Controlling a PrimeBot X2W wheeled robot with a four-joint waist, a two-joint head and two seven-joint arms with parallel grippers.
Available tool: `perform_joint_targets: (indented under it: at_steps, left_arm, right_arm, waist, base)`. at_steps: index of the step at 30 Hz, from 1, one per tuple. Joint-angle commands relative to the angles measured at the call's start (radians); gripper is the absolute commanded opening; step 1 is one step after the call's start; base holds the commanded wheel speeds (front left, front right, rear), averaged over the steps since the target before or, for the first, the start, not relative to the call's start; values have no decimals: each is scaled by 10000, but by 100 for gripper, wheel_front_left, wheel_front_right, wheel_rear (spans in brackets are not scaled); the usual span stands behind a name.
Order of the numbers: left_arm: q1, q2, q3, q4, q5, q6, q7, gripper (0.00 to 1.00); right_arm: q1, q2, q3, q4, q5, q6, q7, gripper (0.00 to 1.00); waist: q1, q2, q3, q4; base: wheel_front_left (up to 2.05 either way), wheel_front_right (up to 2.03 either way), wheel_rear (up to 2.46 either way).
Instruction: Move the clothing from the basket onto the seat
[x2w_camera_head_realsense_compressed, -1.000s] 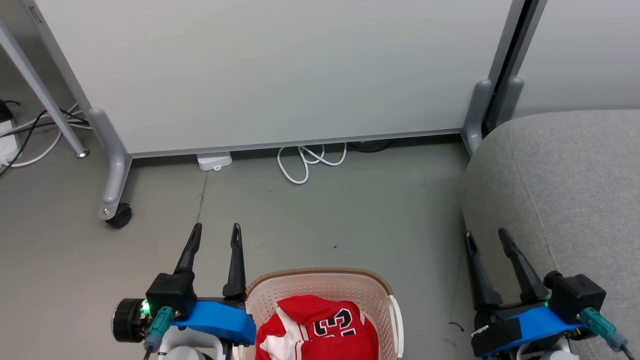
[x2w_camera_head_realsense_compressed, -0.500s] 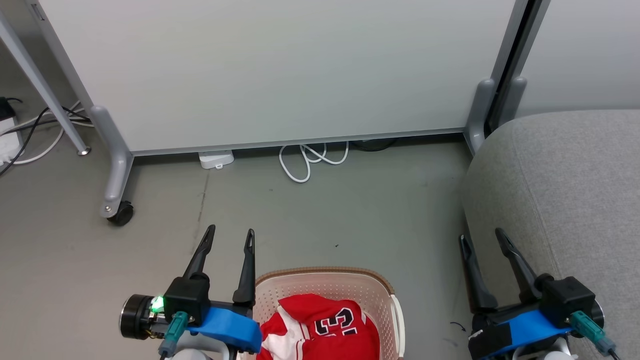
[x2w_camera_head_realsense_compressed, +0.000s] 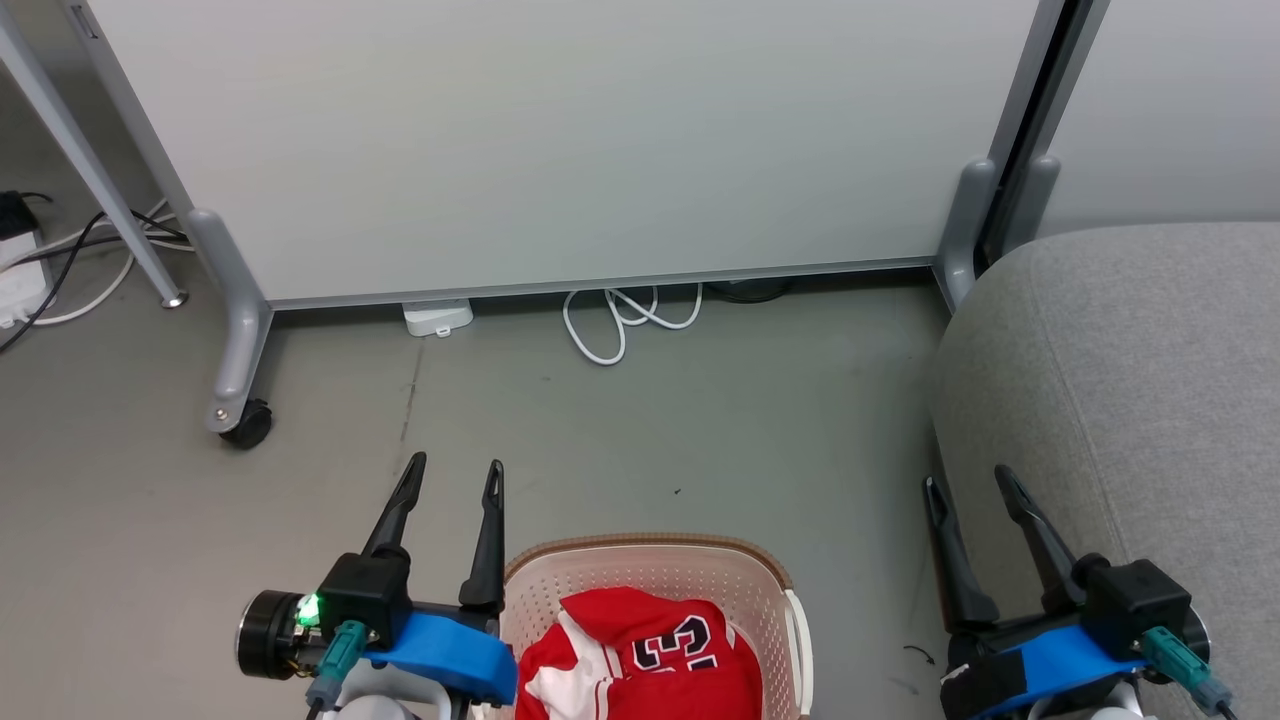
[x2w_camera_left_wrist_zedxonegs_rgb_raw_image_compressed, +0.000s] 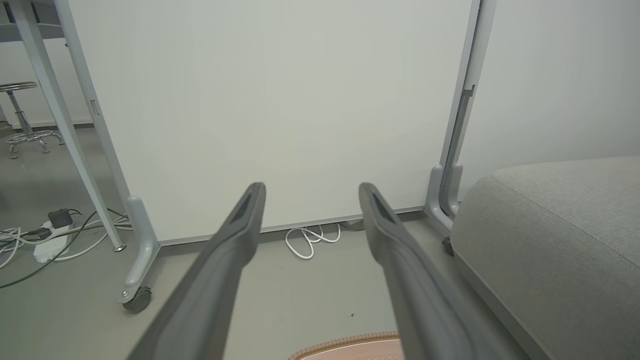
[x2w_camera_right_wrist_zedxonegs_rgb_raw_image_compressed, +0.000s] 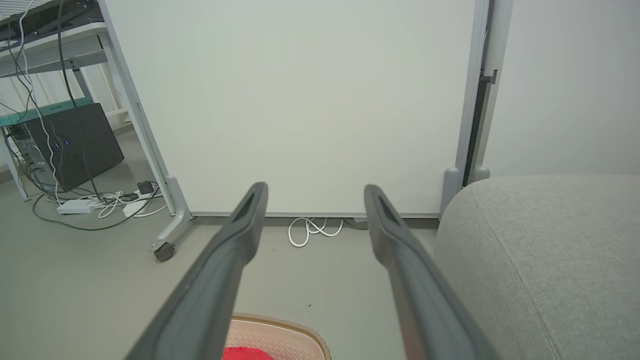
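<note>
Left hand (x2w_camera_head_realsense_compressed: 456, 462): fingers spread wide, holding nothing; it has edged slightly down since a second ago.
Right hand (x2w_camera_head_realsense_compressed: 966, 476): fingers wide, empty, tips a touch lower than before.
Clothing (x2w_camera_head_realsense_compressed: 640, 665): red jersey heaped in the basket, just right of the left hand, unmoved.
Basket: on the floor (x2w_camera_head_realsense_compressed: 700, 430) between the two hands.
Seat (x2w_camera_head_realsense_compressed: 1130, 380): grey cushion just right of the right hand.

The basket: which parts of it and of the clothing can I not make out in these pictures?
- Head view: the bottom edge cuts off the near half of the basket.
- Head view: the clothing is bunched and cut off; the number of pieces cannot be told.
- Right wrist view: the right gripper hides part of the basket.
</note>
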Motion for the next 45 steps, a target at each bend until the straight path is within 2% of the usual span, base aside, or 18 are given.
perform_joint_targets:
  at_steps: [1,16,25,34,45]
  left_arm:
    - [-112,-7,55,34,-37,-52,-28,100]
    - [-165,-29,83,197,-106,18,-28,100]
    - [-853,13,-190,687,301,-447,-28,100]
    - [-2259,111,-880,2062,719,-853,-28,100]
    - [-4443,249,-2346,5023,993,-1023,-26,100]
  right_arm:
    - [10,-58,-9,45,31,22,-28,100]
    - [-67,-59,0,208,47,20,-23,100]
    - [-288,-57,-17,-156,-154,16,-19,100]
    - [-868,-80,91,-527,-597,16,-19,100]
    - [-2310,-428,419,-1003,-494,16,-19,100]
  waist:
    - [0,0,12,0]
    - [0,0,31,-17]
    - [0,0,458,-249]
    - [0,0,1600,-960]
    - [0,0,3691,-2020]
  base:
    - [0,0,0]
    - [0,0,0]
    - [0,0,0]
    - [0,0,0]
    - [0,0,0]
